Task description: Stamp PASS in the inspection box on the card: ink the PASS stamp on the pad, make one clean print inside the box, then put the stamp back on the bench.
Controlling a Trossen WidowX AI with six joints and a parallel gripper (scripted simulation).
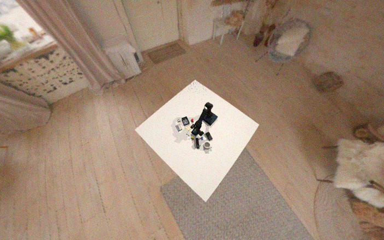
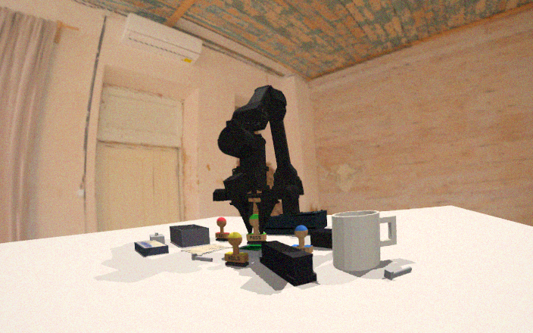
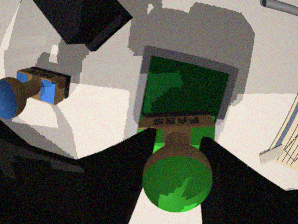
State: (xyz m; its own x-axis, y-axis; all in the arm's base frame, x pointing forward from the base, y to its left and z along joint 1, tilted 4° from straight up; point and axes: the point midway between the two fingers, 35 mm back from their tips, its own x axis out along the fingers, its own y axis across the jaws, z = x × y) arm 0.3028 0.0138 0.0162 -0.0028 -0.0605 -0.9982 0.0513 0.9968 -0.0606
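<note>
My gripper (image 2: 256, 228) (image 3: 178, 140) is shut on the PASS stamp (image 2: 256, 237) (image 3: 177, 182), which has a green knob and a wooden block. The stamp is upright. In the wrist view its block overlaps the near edge of the green ink pad (image 2: 250, 247) (image 3: 190, 85); whether it touches the ink I cannot tell. Most of the pad lies in shadow. The cream card (image 2: 206, 248) (image 1: 187, 127) lies flat beside the pad; only its edge shows at the right of the wrist view. The inspection box cannot be made out.
The yellow HOLD stamp (image 2: 236, 248), blue stamp (image 2: 300, 231) (image 3: 47, 89) and red stamp (image 2: 221, 227) stand around the pad. A long black block (image 2: 287, 260), grey mug (image 2: 355, 240), dark box (image 2: 189, 234) and small flat box (image 2: 151, 247) are also near.
</note>
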